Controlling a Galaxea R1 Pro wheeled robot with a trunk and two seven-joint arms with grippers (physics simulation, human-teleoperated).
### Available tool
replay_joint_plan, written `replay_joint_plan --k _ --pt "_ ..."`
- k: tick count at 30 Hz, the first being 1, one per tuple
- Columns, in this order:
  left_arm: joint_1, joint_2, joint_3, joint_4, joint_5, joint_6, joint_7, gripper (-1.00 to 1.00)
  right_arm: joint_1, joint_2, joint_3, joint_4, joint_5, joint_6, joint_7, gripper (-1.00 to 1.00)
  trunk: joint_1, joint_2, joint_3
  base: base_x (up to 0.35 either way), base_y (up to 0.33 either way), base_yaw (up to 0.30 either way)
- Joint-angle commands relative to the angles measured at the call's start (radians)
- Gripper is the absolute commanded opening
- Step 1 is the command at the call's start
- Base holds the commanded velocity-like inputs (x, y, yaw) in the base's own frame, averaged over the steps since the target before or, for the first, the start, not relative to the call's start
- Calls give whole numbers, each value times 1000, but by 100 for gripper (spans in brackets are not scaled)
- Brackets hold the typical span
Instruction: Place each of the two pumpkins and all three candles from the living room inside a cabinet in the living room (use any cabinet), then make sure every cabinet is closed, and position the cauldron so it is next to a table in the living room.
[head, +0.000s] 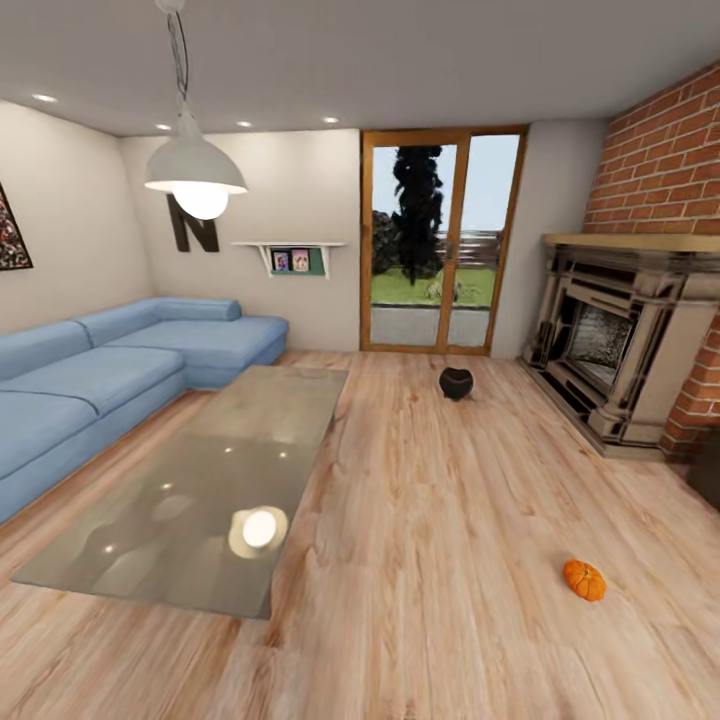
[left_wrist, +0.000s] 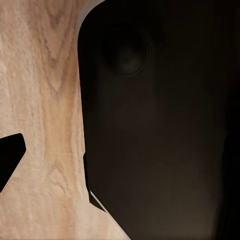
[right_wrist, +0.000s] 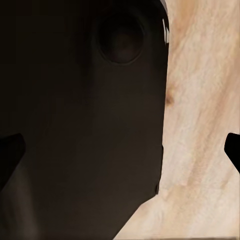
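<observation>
One orange ribbed pumpkin (head: 584, 579) lies on the wood floor at the right front. The black cauldron (head: 456, 383) stands on the floor farther back, towards the glass door, well apart from the grey glass-topped table (head: 215, 470) at the left centre. The second pumpkin and the candles are out of view. In the left wrist view my left gripper (left_wrist: 120, 160) hangs over the floor beside my dark body, one fingertip (left_wrist: 10, 157) at the picture's edge. My right gripper (right_wrist: 120, 155) has its fingertips (right_wrist: 233, 150) wide apart. Both hold nothing.
A blue corner sofa (head: 90, 380) runs along the left wall behind the table. A stone fireplace (head: 620, 350) in a brick wall stands at the right, with a dark shape (head: 706, 465) beside it. Bare wood floor (head: 430, 520) stretches between table and fireplace. A pendant lamp (head: 195, 175) hangs overhead.
</observation>
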Motion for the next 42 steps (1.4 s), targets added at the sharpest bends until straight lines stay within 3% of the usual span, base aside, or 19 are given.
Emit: replay_joint_plan --k 1,12,33,42 --pt "0 0 -1 0 -1 -2 0 100 0 0 0 1 0 -1 1 100 0 0 -1 -101 0 -295" --pt "0 0 -1 0 -1 -2 0 100 0 0 1 0 0 -1 1 100 0 0 -1 -279 0 -278" --pt "0 0 -1 0 -2 -2 0 100 0 0 -1 1 0 -2 1 100 0 0 -1 -334 0 -85" --pt "0 0 -1 0 -1 -3 0 100 0 0 -1 1 0 -2 1 100 0 0 -1 -98 0 -281"
